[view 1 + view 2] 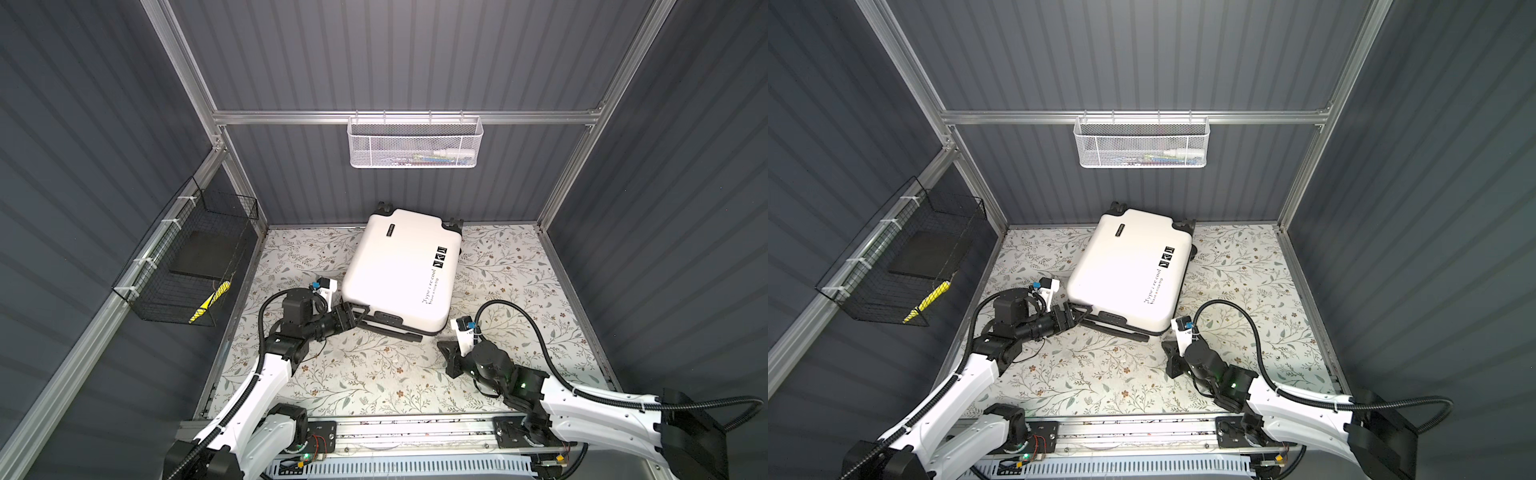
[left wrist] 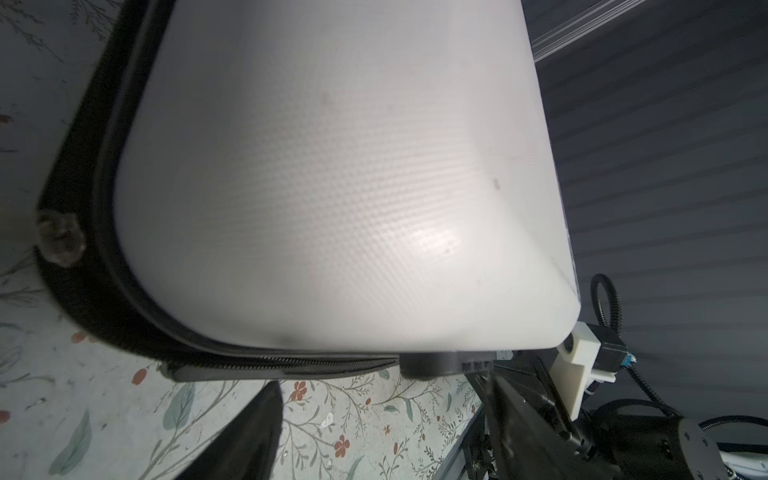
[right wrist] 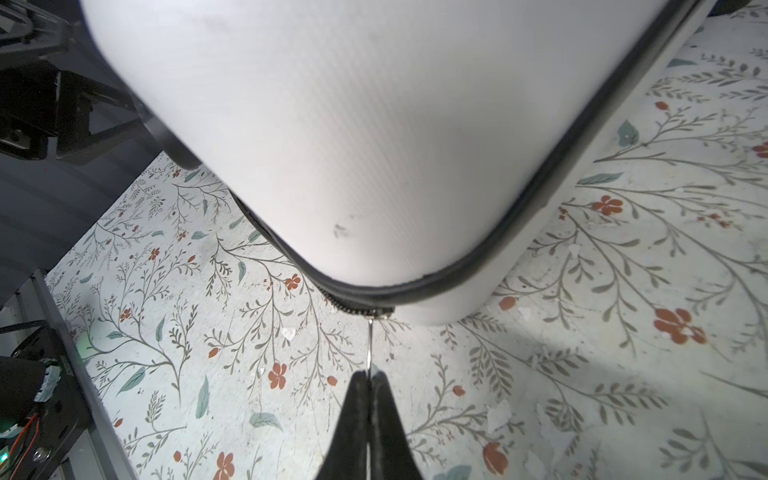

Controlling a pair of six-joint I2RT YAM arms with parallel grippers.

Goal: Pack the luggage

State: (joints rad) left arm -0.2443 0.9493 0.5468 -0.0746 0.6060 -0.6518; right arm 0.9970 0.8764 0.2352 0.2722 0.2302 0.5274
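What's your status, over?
Left pincer open at corner of small white hard-shell suitcase. Right pincer shut on thin metal zipper pull. Suitcase lid down, flat on floral table. Nothing in the way.

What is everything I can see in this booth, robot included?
luggage: one, white with black trim, lying flat toward the table's back
zipper pull: one, metal, at the luggage's near corner
white mesh basket: one, white, on the back rail; contents unclear
black wire basket: one, black, on the left wall
flat slab: one, dark, inside the black wire basket
yellow item: one, yellow, in the black wire basket
table: one, floral-patterned, under the luggage
left gripper: one, black, open, by the luggage's handle end
right gripper: one, black, shut on the zipper pull
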